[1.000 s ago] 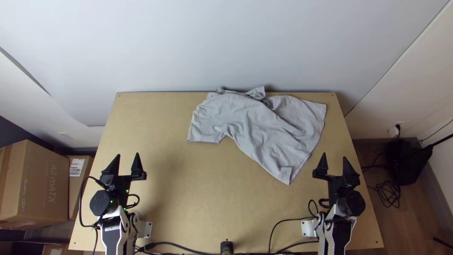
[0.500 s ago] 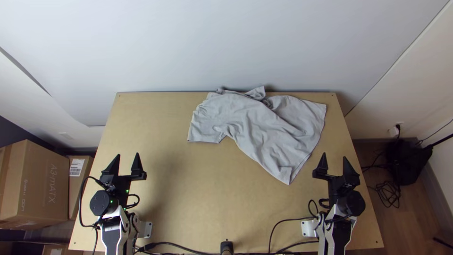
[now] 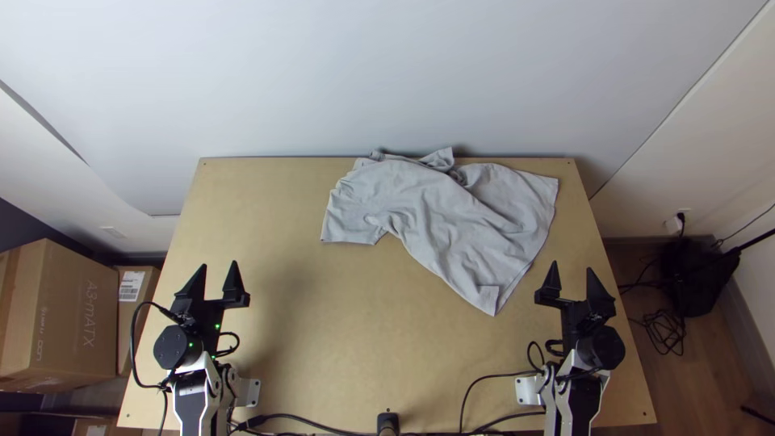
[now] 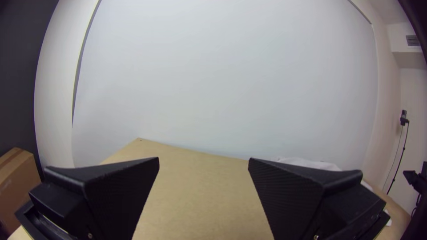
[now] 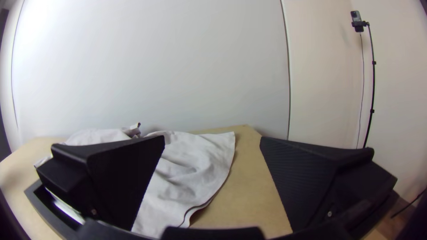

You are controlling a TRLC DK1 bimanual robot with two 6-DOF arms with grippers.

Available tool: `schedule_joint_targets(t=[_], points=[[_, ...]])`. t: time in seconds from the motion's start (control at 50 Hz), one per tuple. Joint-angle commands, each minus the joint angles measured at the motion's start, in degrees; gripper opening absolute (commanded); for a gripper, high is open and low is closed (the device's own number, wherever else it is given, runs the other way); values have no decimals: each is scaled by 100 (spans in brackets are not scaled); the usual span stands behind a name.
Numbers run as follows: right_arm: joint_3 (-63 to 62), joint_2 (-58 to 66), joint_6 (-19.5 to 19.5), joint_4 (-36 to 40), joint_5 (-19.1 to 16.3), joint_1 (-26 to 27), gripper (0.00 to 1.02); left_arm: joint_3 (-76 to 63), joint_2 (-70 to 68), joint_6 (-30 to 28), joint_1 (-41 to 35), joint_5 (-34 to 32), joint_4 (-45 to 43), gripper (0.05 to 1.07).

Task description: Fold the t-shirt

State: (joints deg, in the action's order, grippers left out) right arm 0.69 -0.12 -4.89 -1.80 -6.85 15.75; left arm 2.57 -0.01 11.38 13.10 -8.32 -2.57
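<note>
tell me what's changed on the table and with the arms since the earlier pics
The black cable beside the left gripper now bows slightly farther left in the top view; the gripper itself has barely shifted, if at all. Nothing was gripped or let go. The t-shirt and the right gripper stayed as they were.

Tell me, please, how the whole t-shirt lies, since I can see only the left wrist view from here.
Observer: The t-shirt lies rumpled and slantwise, with a sleeve toward the left and a corner pointing at the table's near edge.
Operator: Thank you. Is the right end effector open?
Observer: Yes, its fingers stand wide apart and hold nothing.
Operator: Does it touch that corner?
Observer: No, bare table shows between them in the top view.
</note>
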Motion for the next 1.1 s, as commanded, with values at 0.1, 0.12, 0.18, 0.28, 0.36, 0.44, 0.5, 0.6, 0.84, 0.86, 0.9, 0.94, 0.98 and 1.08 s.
schedule_joint_targets(t=[0.1, 0.12, 0.18, 0.28, 0.36, 0.44, 0.5, 0.6, 0.84, 0.86, 0.9, 0.94, 0.98, 1.08], points=[[-34, -14, -83, 110, 96, -98, 99, -257, 1, 286, -97, 137, 169, 102], [-34, -23, -65, 92, 88, -107, 99, -257, -8, 242, -89, 225, 169, 102], [-7, -23, -56, 66, 70, -212, 99, -248, 1, 119, -97, 234, 195, 102], [221, -23, -65, 13, 35, -353, 99, -187, 1, 84, -71, 260, 204, 102], [415, -14, -65, -13, 35, -564, 99, 7, 10, -13, -27, 252, 345, 102], [582, -6, -65, -57, 35, -854, 99, 191, 27, -39, -80, 252, 529, 102], [696, 21, -65, -162, 35, -1030, 99, 341, 63, -39, -97, 243, 687, 102], [959, 267, -56, -321, 35, -1188, 99, 692, 247, -92, -141, 190, 890, 102], [2084, 1700, 49, -417, 26, -1513, 99, 1923, 1715, -153, -519, 181, 1338, 102], [2172, 1805, 75, -417, 26, -1566, 99, 2037, 1838, -153, -572, 181, 1399, 102], [2348, 2051, 172, -417, 26, -1733, 99, 2266, 2084, -171, -704, 181, 1522, 102], [2568, 2359, 304, -417, 35, -1900, 99, 2485, 2286, -188, -827, 181, 1672, 102], [2814, 2684, 365, -409, 35, -2049, 99, 2696, 2462, -197, -976, 172, 1865, 102], [3464, 3475, 471, -294, 26, -2322, 99, 3118, 2840, -188, -1504, 181, 2305, 102]])
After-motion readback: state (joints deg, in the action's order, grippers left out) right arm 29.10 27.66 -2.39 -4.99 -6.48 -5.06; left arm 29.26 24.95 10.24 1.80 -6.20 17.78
